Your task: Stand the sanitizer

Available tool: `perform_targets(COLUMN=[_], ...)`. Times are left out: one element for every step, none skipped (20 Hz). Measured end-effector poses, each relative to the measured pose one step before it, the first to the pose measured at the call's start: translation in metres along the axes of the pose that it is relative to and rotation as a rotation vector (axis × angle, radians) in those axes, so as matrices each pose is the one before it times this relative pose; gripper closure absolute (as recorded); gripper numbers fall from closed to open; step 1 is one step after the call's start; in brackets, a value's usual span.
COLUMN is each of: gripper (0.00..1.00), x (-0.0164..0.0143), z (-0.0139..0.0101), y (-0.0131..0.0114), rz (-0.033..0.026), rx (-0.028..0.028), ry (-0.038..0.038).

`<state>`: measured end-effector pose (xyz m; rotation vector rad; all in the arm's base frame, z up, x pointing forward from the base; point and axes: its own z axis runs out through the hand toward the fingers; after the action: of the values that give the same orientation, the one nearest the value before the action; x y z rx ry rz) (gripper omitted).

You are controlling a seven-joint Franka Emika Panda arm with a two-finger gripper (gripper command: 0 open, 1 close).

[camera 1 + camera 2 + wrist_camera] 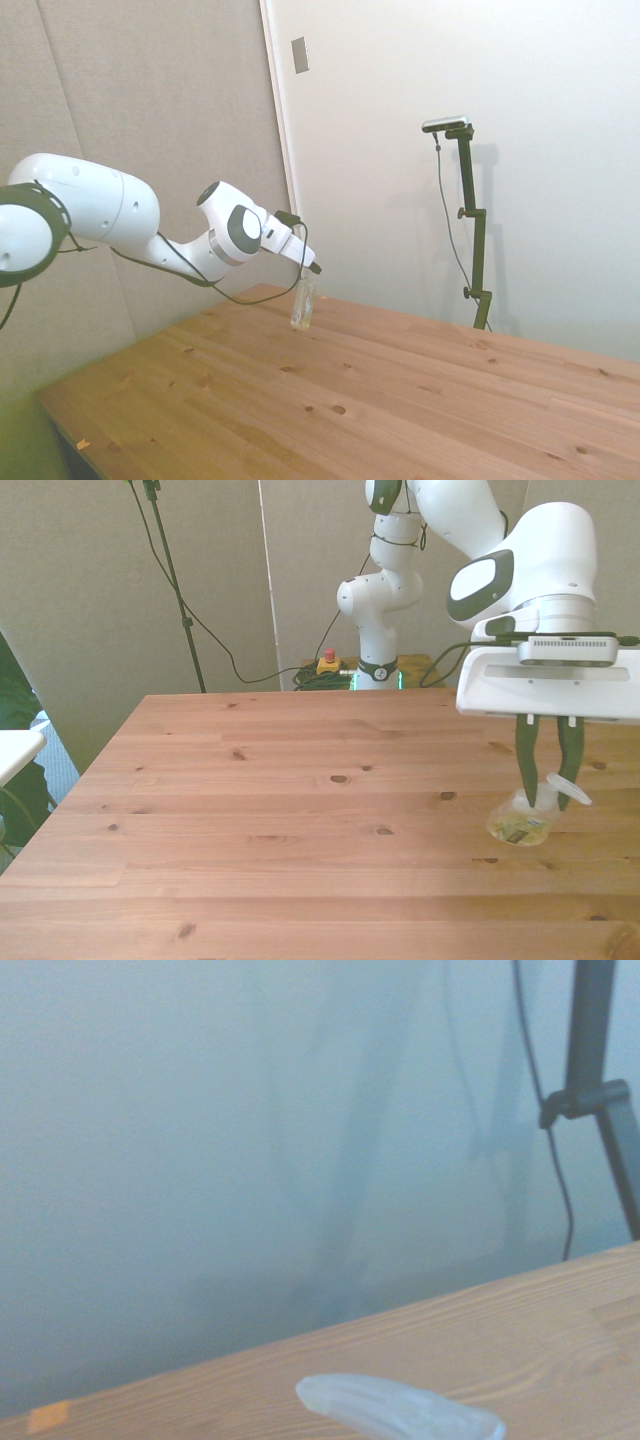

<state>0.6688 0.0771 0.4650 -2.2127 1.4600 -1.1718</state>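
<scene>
The sanitizer [303,303] hangs tilted above the wooden table [380,400], a clear bottle with yellowish liquid low in it. In the front view the sanitizer [518,827] hangs near the table's right side, its white pump nozzle [570,789] sticking out sideways. My gripper [548,800] comes down from above, its dark fingers [526,770] closed around the bottle's top by the pump. In the side view the gripper [312,268] sits right over the bottle. The wrist view shows the blurred white nozzle [400,1410] above the wood.
The bottle is close to the table's far edge [400,312] in the side view, with the wall just behind. A red and yellow stop button [328,664] and cables lie past the table beside the robot base [378,670]. A white surface [15,748] juts in at the front view's left.
</scene>
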Motion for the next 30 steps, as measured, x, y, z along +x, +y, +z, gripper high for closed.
perform_targets(gripper=[1.00, 1.00, 1.00, 1.00, 1.00, 1.00, 1.00, 1.00, 1.00, 1.00, 1.00, 1.00, 1.00, 1.00, 1.00, 1.00, 1.00, 1.00, 1.00, 1.00, 1.00, 1.00, 1.00, 1.00, 0.00, 0.00, 0.00, 0.00, 0.00, 0.00], x=[0.00214, 0.00390, 0.00452, 0.00447, 0.00303, 0.00140, -0.00057, -0.00259, -0.00308, -0.00363, -0.00298, -0.00284, -0.00214, -0.00117, -0.00103, -0.00132, -0.00103, -0.00066, -0.00116, -0.00158, -0.00238, -0.00143, 0.00009, 0.00047, -0.00062, -0.00199, -0.00245, -0.00224, -0.00173, -0.00188], z=[-0.00495, -0.00476, -0.00461, -0.00404, -0.00411, -0.00300, -0.00180, -0.00062, 0.00065, 0.00119, 0.00111, 0.00096, 0.00062, 0.00046, 0.00050, 0.00041, 0.00025, -0.00031, -0.00031, -0.00014, -0.00036, -0.00069, -0.00125, -0.00146, -0.00143, -0.00093, -0.00078, -0.00072, -0.00045, -0.00018], y=[0.01284, 0.01032, 0.00794, 0.00555, 0.00389, 0.00355, 0.00441, 0.00572, 0.00649, 0.00655, 0.00574, 0.00517, 0.00386, 0.00231, 0.00205, 0.00234, 0.00167, 0.00037, 0.00047, 0.00050, 0.00027, -0.00123, -0.00384, -0.00407, -0.00255, -0.00064, 0.00003, 0.00020, 0.00042, 0.00120], rz=[0.00675, 0.00936, 0.00853, 0.00785, 0.00785, 0.00671, 0.00465, 0.00474, 0.00454, 0.00170, 0.00202, 0.00192, 0.00149, 0.00098, 0.00089, -0.00045, 0.00022, -0.00261, -0.00303, -0.00316, -0.00708, -0.00947, -0.00283, 0.00013, -0.00031, -0.00195, -0.00242, -0.00209, -0.00177, -0.00225], rx=[0.00502, 0.00610, 0.00671, 0.00772, 0.01105, 0.01175, 0.00955, 0.00515, 0.00071, -0.00035, 0.00003, -0.00110, -0.00061, 0.00033, 0.00012, -0.00220, -0.00165, 0.00333, 0.00352, 0.00295, 0.00330, 0.00057, 0.00120, 0.00380, 0.00248, 0.00050, 0.00013, 0.00010, -0.00062, -0.00235], ry=[0.02014, 0.02032, 0.02186, 0.02315, 0.02058, 0.01789, 0.01408, 0.00905, 0.00537, 0.00432, 0.00438, 0.00202, 0.00074, 0.00174, 0.00180, -0.00079, -0.00029, 0.00220, 0.00651, 0.01130, 0.01321, 0.01324, 0.01514, 0.01140, 0.00568, -0.00010, -0.00298, -0.00338, -0.00233, -0.00220])
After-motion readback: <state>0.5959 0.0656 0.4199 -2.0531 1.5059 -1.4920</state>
